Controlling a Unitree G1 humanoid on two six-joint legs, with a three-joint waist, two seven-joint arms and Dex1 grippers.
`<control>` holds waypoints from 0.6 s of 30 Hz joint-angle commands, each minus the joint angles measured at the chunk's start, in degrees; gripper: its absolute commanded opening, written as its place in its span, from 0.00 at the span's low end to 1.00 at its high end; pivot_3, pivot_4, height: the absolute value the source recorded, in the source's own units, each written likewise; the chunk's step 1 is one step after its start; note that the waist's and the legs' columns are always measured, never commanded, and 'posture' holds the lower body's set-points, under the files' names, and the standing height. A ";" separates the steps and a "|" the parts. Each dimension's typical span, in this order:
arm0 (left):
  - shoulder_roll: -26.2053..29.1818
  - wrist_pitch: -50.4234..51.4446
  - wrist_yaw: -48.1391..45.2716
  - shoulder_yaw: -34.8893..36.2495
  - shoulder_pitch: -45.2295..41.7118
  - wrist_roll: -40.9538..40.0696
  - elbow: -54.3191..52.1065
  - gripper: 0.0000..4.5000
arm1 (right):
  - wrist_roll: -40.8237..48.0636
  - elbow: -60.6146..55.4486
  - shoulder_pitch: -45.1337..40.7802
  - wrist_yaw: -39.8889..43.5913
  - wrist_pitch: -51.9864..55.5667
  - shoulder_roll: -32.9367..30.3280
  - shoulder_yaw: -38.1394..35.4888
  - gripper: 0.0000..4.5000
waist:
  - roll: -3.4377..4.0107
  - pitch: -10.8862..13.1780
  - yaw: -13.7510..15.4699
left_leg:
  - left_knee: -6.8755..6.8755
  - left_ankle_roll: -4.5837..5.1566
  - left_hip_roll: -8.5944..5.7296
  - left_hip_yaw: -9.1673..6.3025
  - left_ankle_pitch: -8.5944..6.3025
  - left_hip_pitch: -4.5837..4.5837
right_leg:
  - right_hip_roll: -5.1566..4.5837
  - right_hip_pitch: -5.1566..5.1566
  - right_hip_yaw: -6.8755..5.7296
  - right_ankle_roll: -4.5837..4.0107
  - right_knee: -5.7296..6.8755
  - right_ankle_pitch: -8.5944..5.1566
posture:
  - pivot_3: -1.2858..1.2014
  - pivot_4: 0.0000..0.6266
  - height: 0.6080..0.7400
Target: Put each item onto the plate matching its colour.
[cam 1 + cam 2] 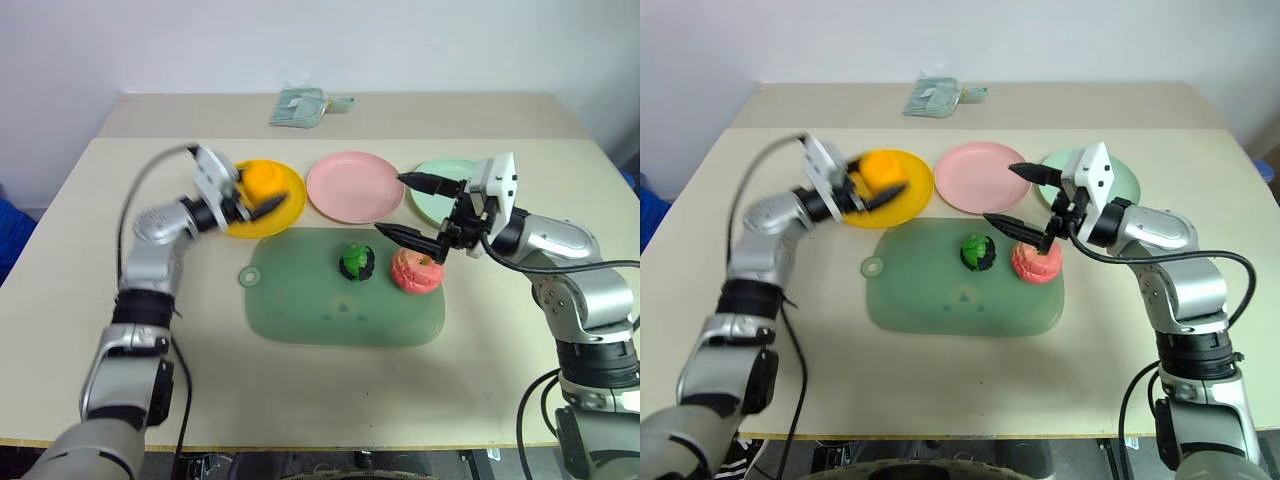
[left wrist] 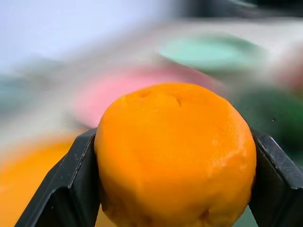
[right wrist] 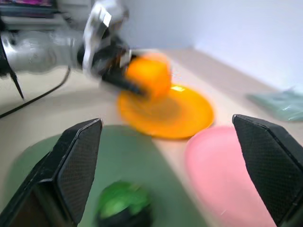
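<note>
Orange round toy fruit (image 1: 261,181) sits pinched between the black fingers of the left gripper (image 1: 255,200), held above the bright yellow round plate (image 1: 290,205). Over on the other side, the right gripper (image 1: 412,206) hangs with jaws spread wide, just above the pink-red toy apple (image 1: 416,270). That apple and the dark green-and-black lumpy ball (image 1: 357,263) rest side by side on the translucent green mat (image 1: 320,300). Pink plate (image 1: 355,186) and mint green plate (image 1: 435,195) lie bare.

Bright, even light, soft shadows on the desk (image 1: 330,390). The left hand (image 1: 243,196) smears with motion; behind the sharp orange fruit (image 2: 175,156) everything's out of focus.
</note>
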 commanded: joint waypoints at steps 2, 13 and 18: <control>-2.40 -4.96 12.64 3.19 -6.09 3.24 13.82 0.72 | -5.23 3.36 -4.91 -6.30 -2.84 5.52 3.39 1.00 | 0.00 0.00 -0.06 | -0.01 -0.05 -0.03 0.07 0.04 -0.04 | -0.02 -0.06 0.00 0.01 0.01 0.00 | 0.52 0.24 0.92; -5.05 -8.62 14.54 2.87 -10.38 5.21 25.41 0.99 | -5.97 2.89 -4.54 -7.28 -3.32 7.23 3.58 1.00 | -0.04 0.03 -0.15 | 0.06 -0.05 -0.07 0.04 0.05 -0.13 | -0.01 -0.11 -0.07 0.03 0.07 0.02 | 0.52 0.24 0.92; -3.87 -11.04 12.58 1.97 -9.45 6.04 23.26 0.99 | -5.51 2.56 -4.10 -6.95 -3.19 6.84 3.28 1.00 | -0.04 0.02 -0.20 | 0.04 -0.06 -0.06 0.04 0.05 -0.13 | 0.00 -0.13 -0.06 0.03 0.08 0.02 | 0.52 0.24 0.92</control>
